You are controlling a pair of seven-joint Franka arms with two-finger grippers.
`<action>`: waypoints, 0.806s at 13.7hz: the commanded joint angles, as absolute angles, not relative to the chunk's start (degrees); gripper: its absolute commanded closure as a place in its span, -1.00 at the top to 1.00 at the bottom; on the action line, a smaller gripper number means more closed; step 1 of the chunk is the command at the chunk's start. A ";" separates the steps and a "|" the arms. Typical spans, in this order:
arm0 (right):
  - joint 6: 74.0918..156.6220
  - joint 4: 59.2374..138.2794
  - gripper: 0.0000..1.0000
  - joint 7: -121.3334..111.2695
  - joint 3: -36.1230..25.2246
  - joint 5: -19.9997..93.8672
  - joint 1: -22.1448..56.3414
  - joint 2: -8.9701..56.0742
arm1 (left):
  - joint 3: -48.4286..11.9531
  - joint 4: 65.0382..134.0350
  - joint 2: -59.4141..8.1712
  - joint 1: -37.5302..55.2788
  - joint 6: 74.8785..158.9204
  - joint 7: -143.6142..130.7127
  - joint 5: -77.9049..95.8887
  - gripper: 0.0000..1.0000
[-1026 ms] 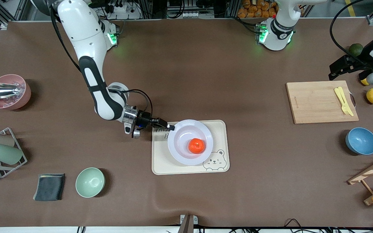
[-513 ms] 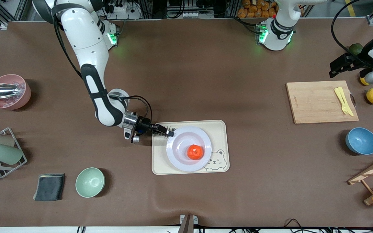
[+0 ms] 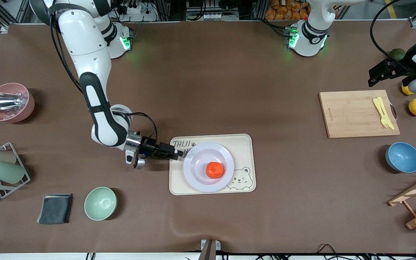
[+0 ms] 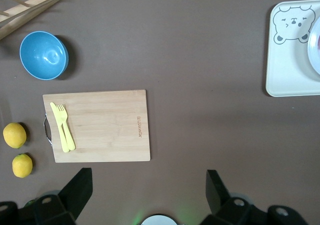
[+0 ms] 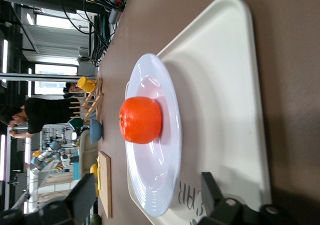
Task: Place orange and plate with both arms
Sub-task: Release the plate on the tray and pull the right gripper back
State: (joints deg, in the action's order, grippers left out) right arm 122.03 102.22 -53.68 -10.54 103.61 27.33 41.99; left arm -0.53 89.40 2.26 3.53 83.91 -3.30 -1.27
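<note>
Brown table mat, lots of clutter round the edges, but the action's in the middle. Right gripper [image 3: 180, 153] sits low at the tray's [image 3: 246, 144] edge, fingers spread, nothing held, tips just beside the plate's [image 3: 193, 169] rim on the right arm's side. Plate lies flat on the tray with the orange [image 3: 214, 170] a bit off centre. Looks to me like placing is basically done and it's the let-go step; next it'd need to back off cleanly without nudging the rim. Left gripper [image 4: 150, 195] waits, jaws wide, up over the table near the cutting board [image 3: 352, 113].
</note>
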 commanded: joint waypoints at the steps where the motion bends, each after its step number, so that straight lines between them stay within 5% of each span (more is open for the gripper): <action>1: 122.17 100.99 1.00 -47.92 -12.29 95.56 26.89 39.56 | -0.61 87.81 2.02 3.87 82.97 -2.81 -2.64 1.00; 11: 120.77 99.67 1.00 -30.69 -19.34 63.94 24.71 29.98 | -2.01 87.80 2.37 3.78 82.44 -2.90 -2.64 1.00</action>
